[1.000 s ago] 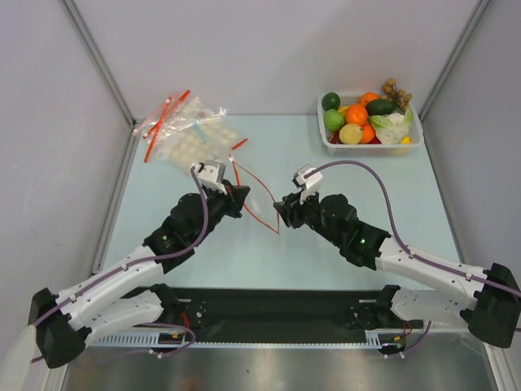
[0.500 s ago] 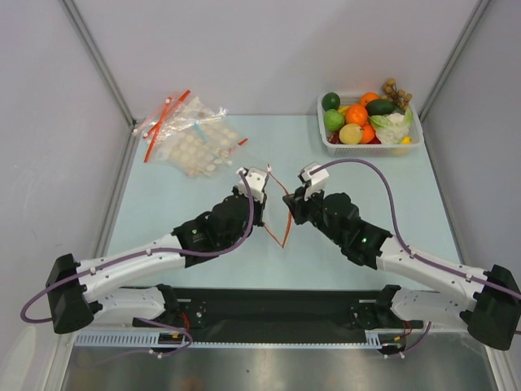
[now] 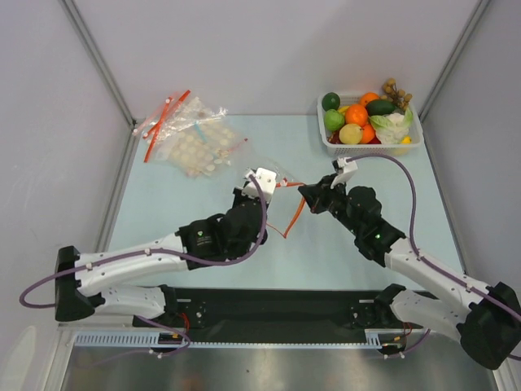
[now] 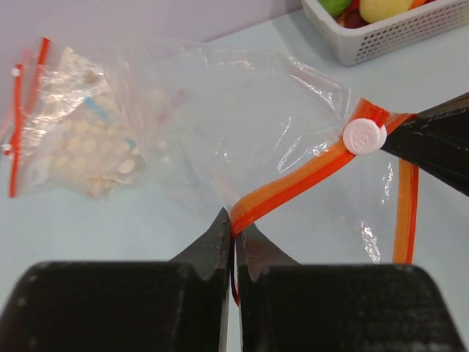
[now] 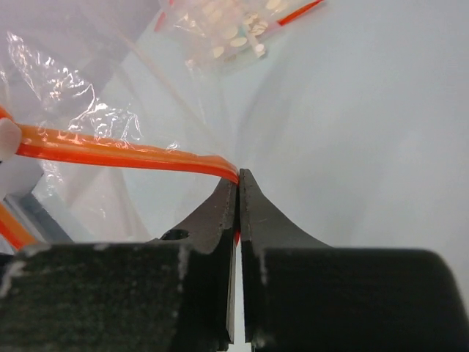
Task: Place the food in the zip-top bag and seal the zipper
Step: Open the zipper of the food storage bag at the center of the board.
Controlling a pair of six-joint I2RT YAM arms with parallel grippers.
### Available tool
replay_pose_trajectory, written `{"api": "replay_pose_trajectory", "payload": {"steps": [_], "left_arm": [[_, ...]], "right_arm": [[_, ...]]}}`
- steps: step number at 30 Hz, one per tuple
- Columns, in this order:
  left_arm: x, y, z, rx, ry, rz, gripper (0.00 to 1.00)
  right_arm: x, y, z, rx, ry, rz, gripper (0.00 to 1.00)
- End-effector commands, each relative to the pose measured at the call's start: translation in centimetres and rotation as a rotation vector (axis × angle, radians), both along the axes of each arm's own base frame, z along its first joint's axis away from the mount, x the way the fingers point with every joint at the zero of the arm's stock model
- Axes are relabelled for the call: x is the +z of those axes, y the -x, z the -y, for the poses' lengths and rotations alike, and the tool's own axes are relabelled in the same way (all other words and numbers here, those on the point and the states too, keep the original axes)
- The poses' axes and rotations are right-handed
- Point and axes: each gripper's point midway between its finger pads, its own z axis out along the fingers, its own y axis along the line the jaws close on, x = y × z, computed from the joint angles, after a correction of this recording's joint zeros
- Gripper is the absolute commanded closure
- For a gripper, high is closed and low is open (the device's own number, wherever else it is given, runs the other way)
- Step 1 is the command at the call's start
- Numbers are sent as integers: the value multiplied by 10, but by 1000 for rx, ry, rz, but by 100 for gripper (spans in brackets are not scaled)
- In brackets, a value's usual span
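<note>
The clear zip-top bag [image 4: 242, 110] hangs between my two grippers above the table. Its zipper [image 4: 293, 183] is a red-orange strip carrying a white slider [image 4: 364, 136]. My left gripper [image 4: 236, 226] is shut on one end of the strip, left of the slider. My right gripper [image 5: 239, 176] is shut on the zipper [image 5: 117, 155] at the other end, just past the slider. From above, the zipper [image 3: 290, 185] spans the left gripper [image 3: 273, 188] and right gripper [image 3: 306, 192], and a second strip [image 3: 295, 217] droops below. The food [image 3: 358, 118] lies heaped in a white basket [image 3: 327, 144] at the back right.
Crinkled clear bags dotted with pale discs [image 3: 194, 137], with red strips, lie at the back left of the pale blue table [image 3: 163, 204]. Grey walls stand close along the back and sides. The basket [image 4: 396, 33] sits just beyond the held bag.
My right gripper has shut on the zipper and moved back and right. The left arm carried its end of the bag rightward, so the strip now spans both grippers.
</note>
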Motion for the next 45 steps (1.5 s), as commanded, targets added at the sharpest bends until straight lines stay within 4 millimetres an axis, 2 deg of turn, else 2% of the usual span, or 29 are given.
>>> {"api": "replay_pose_trajectory", "payload": {"steps": [1,2,4,6,10,12,17,20,23,24,25,26,28,29,31,33,36,39,42,44,45], "left_arm": [[16,-4,-20,156,-160,64,92],[7,-4,-12,162,-214,62,89],[7,-6,-13,205,-258,66,86],[-6,-8,-6,203,-315,50,80],[-19,-10,10,138,-294,2,66],[-21,-16,10,117,-247,-32,58],[-44,-28,15,1,-146,-149,40],[-53,-32,20,-25,-128,-181,36],[-58,-33,25,-34,-133,-189,36],[-60,-32,28,-47,-130,-195,38],[-60,-32,29,-57,-128,-198,45],[-61,-31,31,-65,-126,-203,60],[-61,-30,33,-82,-115,-210,75],[-61,-29,33,-87,-115,-211,89],[-57,-31,28,-67,-130,-197,99],[-58,-32,19,-19,-176,-184,100],[-56,-34,12,26,-205,-175,100],[-60,-35,15,23,-218,-185,100],[-67,-36,22,4,-227,-205,100],[-76,-36,30,-40,-217,-241,100],[-78,-38,31,-52,-205,-254,100]], "right_arm": [[-1,-6,-9,34,-31,-21,100],[-3,-6,-11,41,-29,-26,100],[-9,-7,-17,65,-25,-43,100],[-15,-8,-22,82,-28,-63,100],[-25,-13,-23,97,-56,-106,100],[-28,-14,-21,108,-85,-132,100],[-30,-13,-21,130,-126,-143,100],[-31,-12,-23,143,-135,-147,100],[-33,-10,-25,154,-149,-158,100],[-35,-9,-26,158,-150,-163,100],[-33,-8,-27,163,-155,-156,100],[-33,-9,-26,161,-160,-159,100],[-35,-9,-26,157,-160,-166,100],[-37,-10,-26,152,-159,-170,100],[-46,-16,-23,123,-154,-204,100],[-53,-22,-19,101,-160,-237,100],[-66,-27,-20,108,-173,-293,91],[-73,-32,-18,101,-168,-317,67],[-72,-32,-18,106,-154,-313,60],[-71,-31,-17,99,-135,-304,52],[-63,-32,-14,81,-134,-282,49]]}}
